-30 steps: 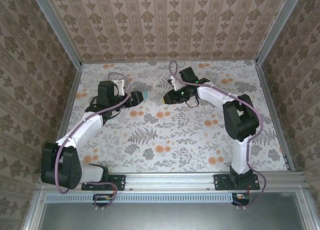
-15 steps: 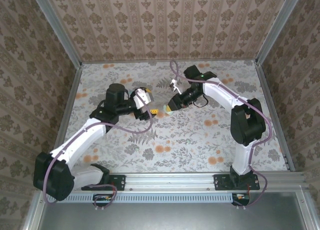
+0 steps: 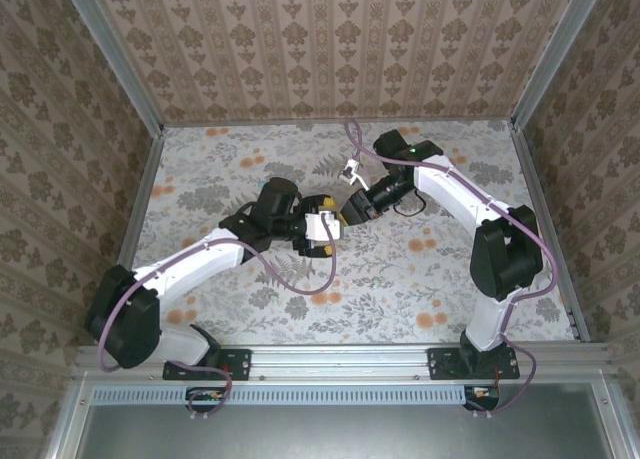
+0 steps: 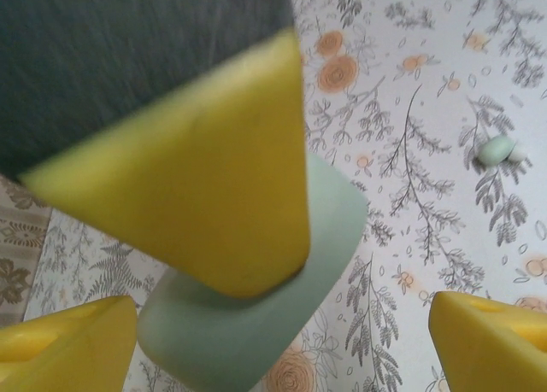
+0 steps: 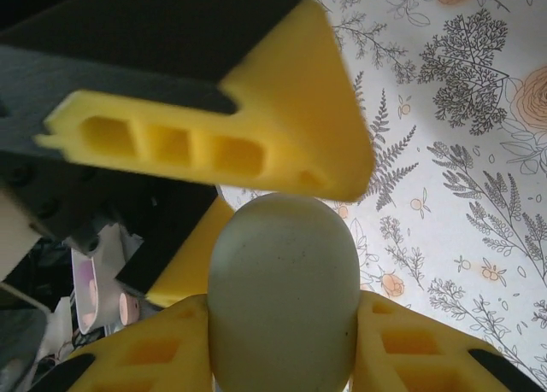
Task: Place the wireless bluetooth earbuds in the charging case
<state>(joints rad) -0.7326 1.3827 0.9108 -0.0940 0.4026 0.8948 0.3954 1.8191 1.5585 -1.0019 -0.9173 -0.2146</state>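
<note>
Top external view: the table (image 3: 420, 279) is covered edge to edge by a white sheet printed with grey ferns and orange blossoms. Brown patterned wallpaper encloses it on the left wall (image 3: 60, 129), the back wall (image 3: 330, 49) and the right wall (image 3: 600, 119). Bare aluminium posts stand at the far corners. An aluminium rail (image 3: 350, 357) runs along the near edge, with both arm bases bolted to it.

Left arm (image 3: 190, 264): reaches from the near left corner to the middle of the table.

Left gripper (image 3: 328, 226): spread wide and gripping nothing. In the left wrist view its yellow fingers (image 4: 68, 341) sit at the lower corners, either side of the charging case. The left finger is just beside the case's edge; the right finger stands apart from it.

Charging case (image 5: 282, 298): a mint-green oval, held at the middle of the table, slightly toward the far edge. Contact with the sheet cannot be determined.

Right gripper (image 3: 350, 211): clamped on the case. The right wrist view shows one yellow finger pressed against each side of the case.

Right arm (image 3: 460, 194): rises from the right part of the rail, bends near the far edge and returns toward the middle.

Earbud (image 4: 497, 150): a tiny pale blue-green bit lying on the sheet at the right of the left wrist view, well apart from the case. A whiter speck touches its right side; what that speck is cannot be told. The earbud's position relative to the table edges cannot be fixed.
</note>
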